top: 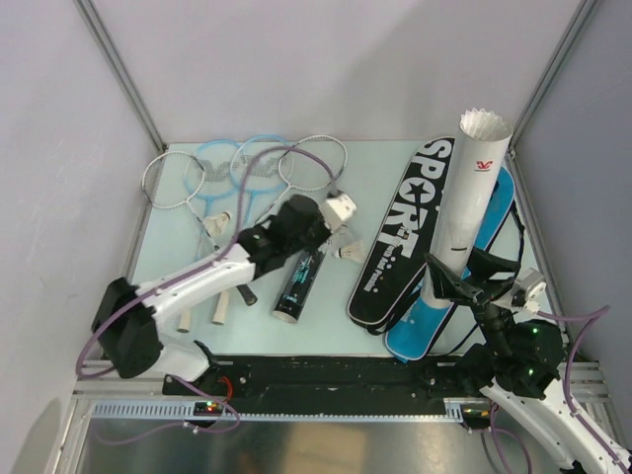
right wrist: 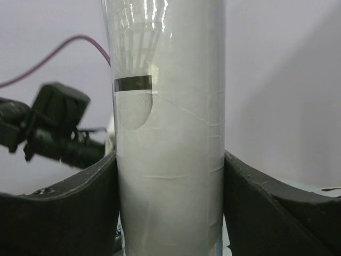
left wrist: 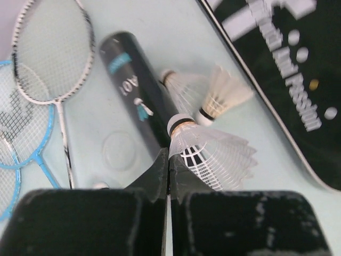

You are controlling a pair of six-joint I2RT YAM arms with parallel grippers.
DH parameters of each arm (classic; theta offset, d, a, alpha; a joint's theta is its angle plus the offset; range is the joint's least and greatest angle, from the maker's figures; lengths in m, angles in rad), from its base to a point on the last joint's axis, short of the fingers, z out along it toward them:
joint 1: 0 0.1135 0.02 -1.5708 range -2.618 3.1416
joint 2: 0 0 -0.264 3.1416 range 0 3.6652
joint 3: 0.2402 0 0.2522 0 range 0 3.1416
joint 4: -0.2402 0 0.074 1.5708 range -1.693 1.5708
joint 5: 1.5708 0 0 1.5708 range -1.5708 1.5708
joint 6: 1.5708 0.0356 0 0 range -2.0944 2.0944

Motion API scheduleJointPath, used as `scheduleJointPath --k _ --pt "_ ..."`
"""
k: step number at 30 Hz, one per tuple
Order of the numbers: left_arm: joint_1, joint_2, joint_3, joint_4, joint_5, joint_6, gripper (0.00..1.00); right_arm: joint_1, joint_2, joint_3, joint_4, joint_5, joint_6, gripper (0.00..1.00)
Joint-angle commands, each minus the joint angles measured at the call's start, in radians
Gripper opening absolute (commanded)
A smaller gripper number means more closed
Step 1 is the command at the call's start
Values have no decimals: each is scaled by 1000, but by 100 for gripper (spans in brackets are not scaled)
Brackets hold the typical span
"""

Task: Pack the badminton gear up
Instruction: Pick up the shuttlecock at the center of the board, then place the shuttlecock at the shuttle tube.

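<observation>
Pale tabletop [top: 375,158]: left jaws closed against a shuttlecock [left wrist: 213,154], right jaws around the white tube [top: 469,188] toward its right edge.

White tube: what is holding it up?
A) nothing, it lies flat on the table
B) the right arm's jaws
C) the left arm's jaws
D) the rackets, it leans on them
B: in the right wrist view, the right arm's jaws press on both sides of the white tube, which stands upright with a shuttlecock inside.
</observation>
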Motion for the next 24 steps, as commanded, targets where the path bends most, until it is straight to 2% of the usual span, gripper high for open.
scheduleJointPath --k 1,7,12,16,20,24 --pt "95 -154 66 58 164 -251 0 2 -3 53 17 13 -22 38" --pt "272 -304 71 57 247 -568 0 1 65 27 7 16 -77 39" --pt "530 -364 112 47 580 -889 0 1 118 -22 81 -11 -113 39" --pt "674 -338 168 46 843 -1118 0 3 156 -101 215 -63 -192 39" --pt "724 -308 214 46 1017 -1240 0 3 206 -185 363 -153 -280 39" --pt "731 -311 232 46 1077 -1314 0 3 312 -201 409 -174 -367 39"
